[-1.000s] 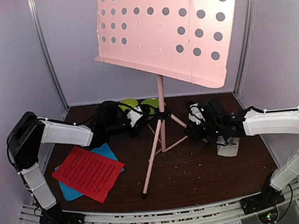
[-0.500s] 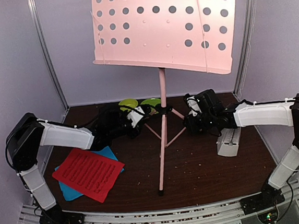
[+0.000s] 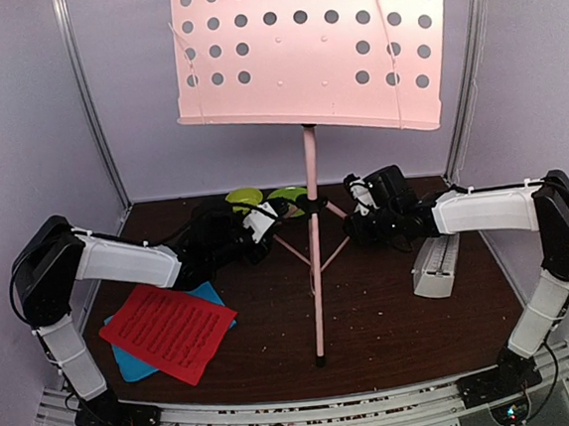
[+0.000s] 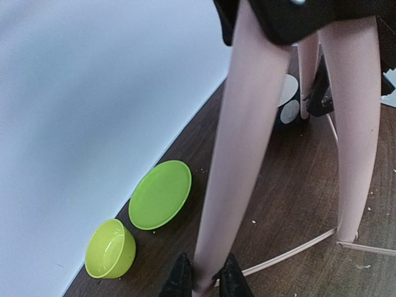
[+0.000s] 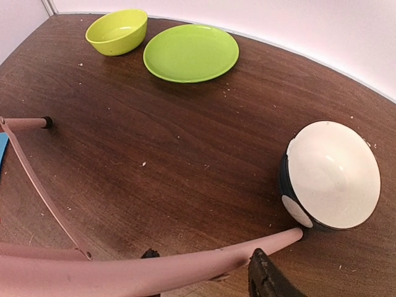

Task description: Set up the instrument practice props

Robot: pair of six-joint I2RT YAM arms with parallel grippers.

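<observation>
Top external view is showing the pale pink perforated metal music stand [image 3: 301,62] standing upright on the dark wooden tabletop [image 3: 395,333], its tripod spreading between the two sets of fingers and its desk rising high above them. The left fingers [image 4: 181,279] are pinching one thin pink leg, two dark tips pressing the tube from either side. The right fingers [image 5: 267,281] are straddling another leg, one tip above it and one below. Whether they are clamping it or only flanking it, I cannot tell. Bracing a leg from each side is probably steadying a tall, top-heavy thing while its feet are finding the tabletop.

The ribbed red sheet-music page [image 3: 167,330] is lying over the flat cyan sheet-music page [image 3: 128,366], well behind the left fingers, near that arm's base, likely waiting for the desk. The white pyramid-shaped metronome [image 3: 437,264] is lying behind the right fingers, under the forearm.

The desk's upper edge is running out of frame. Most of the cyan page is hiding under the red one. The metronome's outline is hard to read, and I cannot tell whether its cover is on. Past the left fingers, a lime-green bowl [image 4: 111,249] and a lime-green plate [image 4: 161,193] are sitting by the back wall. A small white-and-dark bowl [image 5: 328,176] is sitting just beside the foot of the leg between the right fingers.
</observation>
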